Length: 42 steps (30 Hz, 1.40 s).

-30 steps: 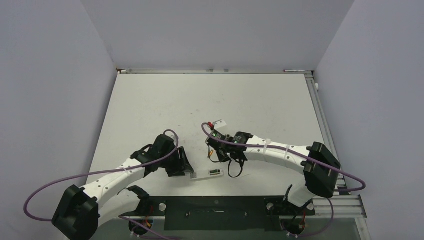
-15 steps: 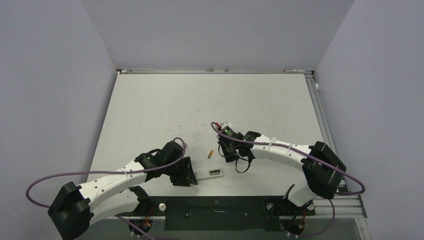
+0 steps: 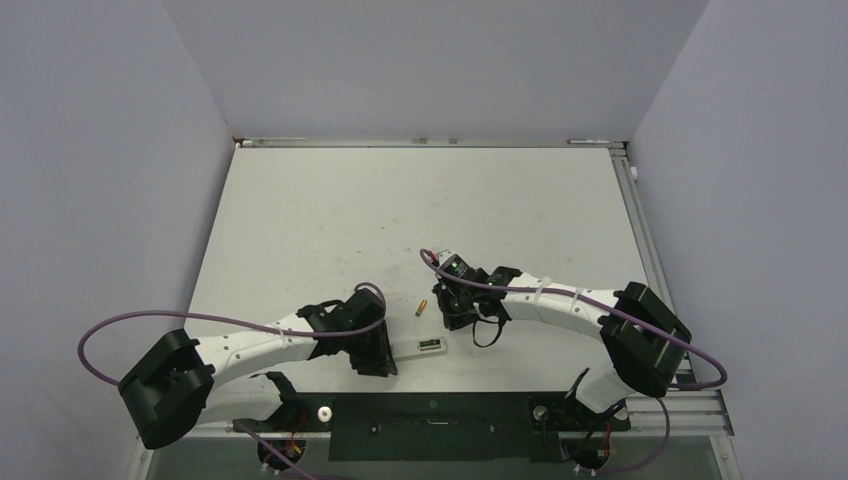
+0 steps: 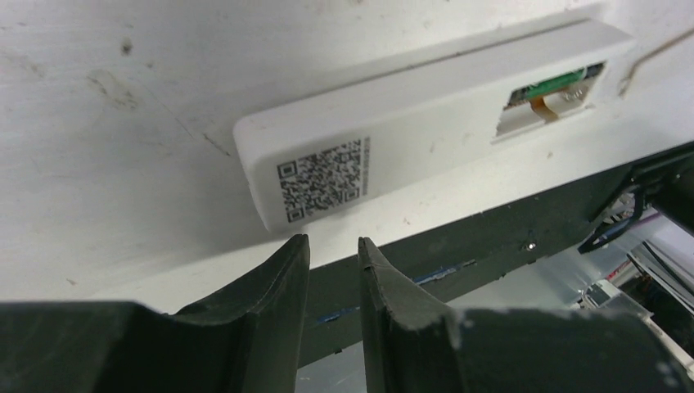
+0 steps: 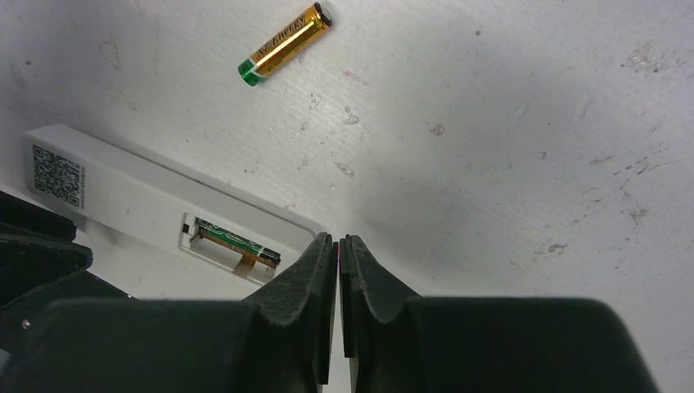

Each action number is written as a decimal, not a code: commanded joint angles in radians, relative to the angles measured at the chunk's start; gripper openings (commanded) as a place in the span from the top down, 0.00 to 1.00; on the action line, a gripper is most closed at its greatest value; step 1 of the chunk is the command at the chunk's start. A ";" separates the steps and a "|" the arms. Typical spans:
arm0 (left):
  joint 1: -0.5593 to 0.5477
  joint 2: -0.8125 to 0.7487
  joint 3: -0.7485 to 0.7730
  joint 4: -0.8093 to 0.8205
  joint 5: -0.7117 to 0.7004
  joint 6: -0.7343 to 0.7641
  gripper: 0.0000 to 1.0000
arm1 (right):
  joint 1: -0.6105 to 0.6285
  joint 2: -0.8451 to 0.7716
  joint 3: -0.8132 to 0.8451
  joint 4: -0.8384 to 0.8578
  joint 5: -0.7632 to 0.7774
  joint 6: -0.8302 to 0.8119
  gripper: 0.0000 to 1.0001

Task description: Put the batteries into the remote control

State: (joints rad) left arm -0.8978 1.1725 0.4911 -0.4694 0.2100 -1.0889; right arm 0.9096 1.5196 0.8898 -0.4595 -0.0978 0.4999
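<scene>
Smooth matt white plastic remote control (image 4: pixel 425 123) with printed code label, glossy gold metallic-looking battery (image 5: pixel 285 45), matt white counter (image 5: pixel 491 123), scuffed and speckled, matt black plastic jaws, edges rough

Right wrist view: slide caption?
Right claw shut; gold battery loose on table, apart from the remote lying recess-up.

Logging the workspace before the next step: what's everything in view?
slim white rectangular plastic remote control: one, white, flat on the table near its front edge, open recess up, QR label at one end.
gold-orange cylindrical battery: one, green end, loose on the table beyond the remote, apart from it.
white table: one, scuffed.
black base plate: one, near edge.
purple cables: two, one per arm.
left arm's fingers: black, slightly apart, empty, by the QR end.
right arm's fingers: black, closed, empty, by the recess end.
</scene>
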 commanded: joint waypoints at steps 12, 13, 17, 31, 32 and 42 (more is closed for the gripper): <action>-0.006 0.098 0.064 0.041 -0.120 -0.031 0.76 | 0.083 0.030 -0.052 0.083 -0.031 -0.009 0.91; -0.006 0.101 0.066 0.041 -0.126 -0.031 0.76 | 0.090 0.033 -0.053 0.083 -0.031 -0.009 0.91; -0.005 0.120 0.074 0.034 -0.149 -0.024 0.77 | 0.125 0.033 -0.055 0.078 -0.033 -0.010 0.91; 0.003 0.124 0.074 0.035 -0.192 0.001 0.78 | 0.227 -0.033 -0.111 0.109 -0.033 0.077 0.92; 0.004 0.122 0.073 0.037 -0.194 0.005 0.78 | 0.233 -0.040 -0.116 0.118 -0.033 0.089 0.91; 0.030 0.148 0.084 0.068 -0.188 0.035 0.76 | 0.277 -0.083 -0.154 0.196 -0.036 0.159 0.91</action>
State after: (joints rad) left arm -0.8864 1.2903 0.5571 -0.4061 0.0753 -1.0859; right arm 1.1690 1.4807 0.7444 -0.3386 -0.1326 0.6189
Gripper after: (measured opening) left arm 0.232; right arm 0.086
